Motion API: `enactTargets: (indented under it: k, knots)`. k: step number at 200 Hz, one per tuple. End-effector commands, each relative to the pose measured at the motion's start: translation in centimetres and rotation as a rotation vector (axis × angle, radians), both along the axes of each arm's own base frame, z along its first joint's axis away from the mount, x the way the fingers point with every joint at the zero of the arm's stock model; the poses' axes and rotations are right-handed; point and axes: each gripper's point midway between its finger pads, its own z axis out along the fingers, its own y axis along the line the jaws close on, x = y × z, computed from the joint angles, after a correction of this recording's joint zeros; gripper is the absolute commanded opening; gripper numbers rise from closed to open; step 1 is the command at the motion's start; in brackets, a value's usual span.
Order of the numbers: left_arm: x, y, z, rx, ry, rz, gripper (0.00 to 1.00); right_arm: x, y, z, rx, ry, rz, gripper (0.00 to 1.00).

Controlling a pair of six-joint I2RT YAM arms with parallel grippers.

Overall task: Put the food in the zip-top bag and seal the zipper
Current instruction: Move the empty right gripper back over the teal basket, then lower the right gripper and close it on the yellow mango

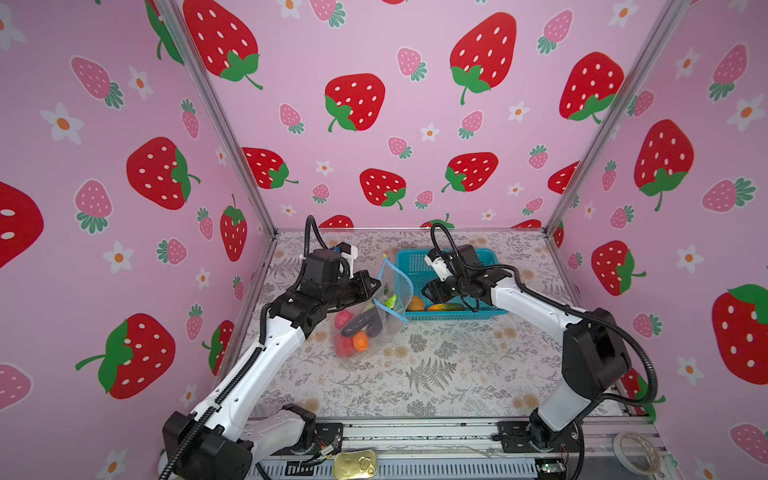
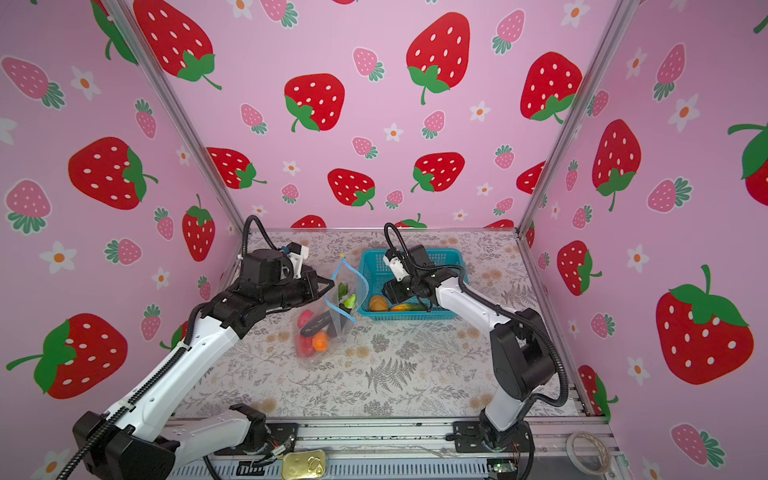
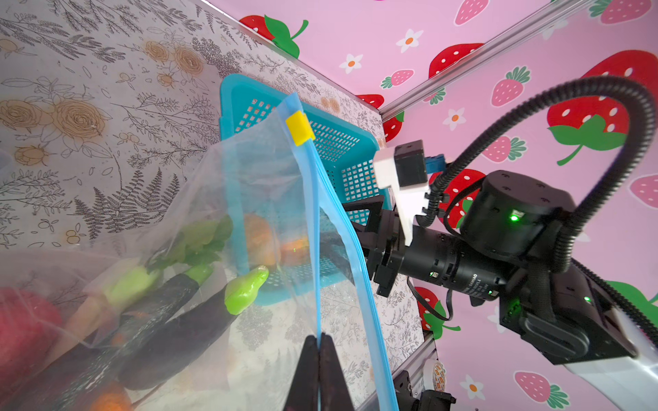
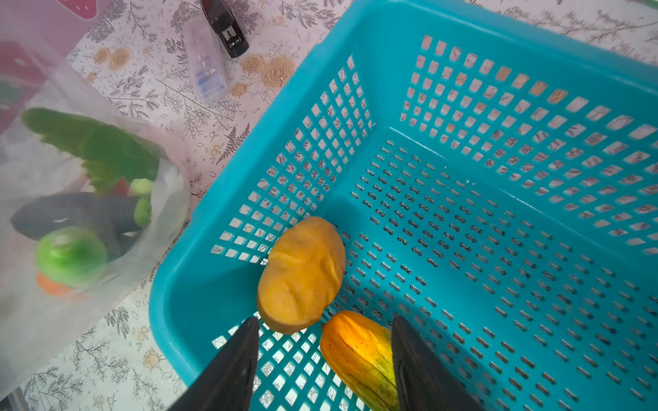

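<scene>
The zip-top bag [image 1: 374,328] stands open on the table, clear and crinkly, in both top views [image 2: 328,332]. My left gripper [image 3: 319,338] is shut on one lip of its light-blue zipper [image 3: 313,213] and holds that edge up; a yellow slider [image 3: 299,127] sits at the strip's far end. Food in the bag: red lumps [image 1: 343,318], an orange [image 1: 360,340], a dark eggplant [image 3: 185,320] and green pieces [image 3: 245,290]. My right gripper [image 4: 325,320] hangs open over the teal basket [image 4: 463,21], its fingers above a yellow-orange piece [image 4: 359,352]. An orange-brown piece [image 4: 301,274] lies beside it.
The basket [image 1: 490,257] stands at the back, right next to the bag. A small clear-and-black object [image 4: 210,71] lies on the table behind the bag. A gold tin [image 1: 355,464] and a tape roll [image 1: 638,451] rest on the front rail. Pink walls close three sides.
</scene>
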Motion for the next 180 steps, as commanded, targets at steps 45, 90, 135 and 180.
enactTargets:
  k: [45, 90, 135, 180]
  knots:
    - [0.1, 0.0, 1.0, -0.007, -0.013, -0.003, 0.0, -0.4, 2.6, -2.2, -0.029, 0.123, 0.053, 0.63]
    - [-0.1, 0.2, 1.1, -0.001, -0.019, 0.0, 0.0, -0.7, 3.8, -3.4, -0.056, 0.163, 0.084, 0.63]
    - [-0.2, 0.3, 1.1, 0.002, -0.025, -0.002, 0.0, -1.1, 4.4, -4.5, -0.084, 0.199, 0.107, 0.64]
    - [-0.4, 0.5, 1.2, 0.002, -0.029, 0.001, 0.0, -1.3, 4.7, -5.8, -0.122, 0.223, 0.116, 0.64]
